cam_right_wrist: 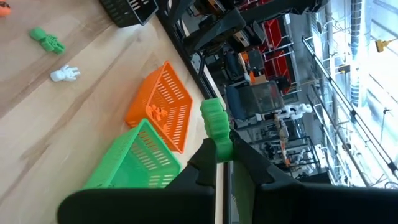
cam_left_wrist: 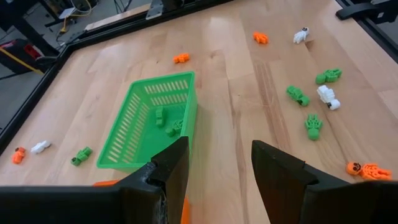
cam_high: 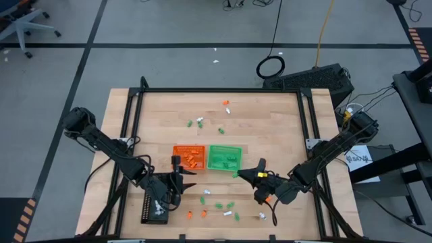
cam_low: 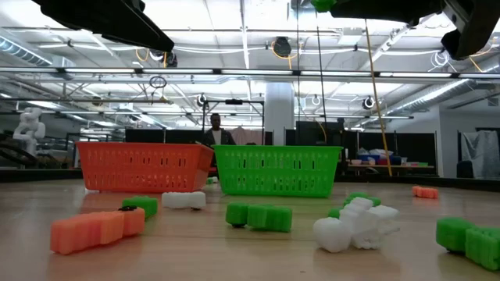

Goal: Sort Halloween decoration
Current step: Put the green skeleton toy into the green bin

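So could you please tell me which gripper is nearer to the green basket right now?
The right. The right gripper, shut on a green trinket, sits just off the green basket, at its near right corner. The left gripper is open beside the orange basket, which lies between.

In the low view both arms are cut off by the top edge, so each claw shows only in part there, and a green trinket (cam_low: 476, 242) at the right edge is only partly in the picture. From above, the scattered trinkets (cam_high: 226, 104) on the worktop (cam_high: 270, 128) are too small to tell their shapes, and the pieces inside the orange tray (cam_high: 188, 156) and the green tray (cam_high: 225, 157) blur into the mesh. In the left wrist view the orange tray is almost wholly hidden behind the left claw (cam_left_wrist: 217, 171), and the black tray (cam_right_wrist: 127, 11) is cut off in the right wrist view.
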Controlling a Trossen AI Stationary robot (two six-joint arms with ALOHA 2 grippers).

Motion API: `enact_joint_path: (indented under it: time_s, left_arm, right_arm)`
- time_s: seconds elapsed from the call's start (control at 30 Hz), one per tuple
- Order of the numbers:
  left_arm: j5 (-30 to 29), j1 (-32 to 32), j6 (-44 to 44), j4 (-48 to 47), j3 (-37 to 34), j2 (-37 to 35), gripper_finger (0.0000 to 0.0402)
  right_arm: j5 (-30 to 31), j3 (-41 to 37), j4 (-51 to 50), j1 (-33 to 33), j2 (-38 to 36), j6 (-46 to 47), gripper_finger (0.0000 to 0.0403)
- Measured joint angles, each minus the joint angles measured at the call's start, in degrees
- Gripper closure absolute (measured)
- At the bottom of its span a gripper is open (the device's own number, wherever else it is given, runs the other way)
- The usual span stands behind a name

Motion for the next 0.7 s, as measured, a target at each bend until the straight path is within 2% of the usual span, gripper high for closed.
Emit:
enact_joint_path:
  time_s: [0.2,0.4,0.5,0.7]
  left_arm:
    - [0.0,0.0,0.0,-0.2,0.0,0.0,0.0228]
    - [0.0,0.0,0.4,-0.3,0.0,0.0,0.0228]
    - [0.0,0.0,1.1,-0.3,0.0,0.0,0.0228]
    - [-2.1,0.0,8.0,-0.7,0.0,-0.1,0.0228]
  right_arm:
    - [0.0,0.0,0.0,0.0,0.0,2.8,0.0399]
    - [-0.2,0.0,0.0,-0.7,0.0,9.7,0.0399]
    - [-0.7,0.0,-0.3,-1.8,0.0,15.3,0.0399]
    - [-8.4,0.0,-1.0,-6.6,0.0,32.4,0.0399]
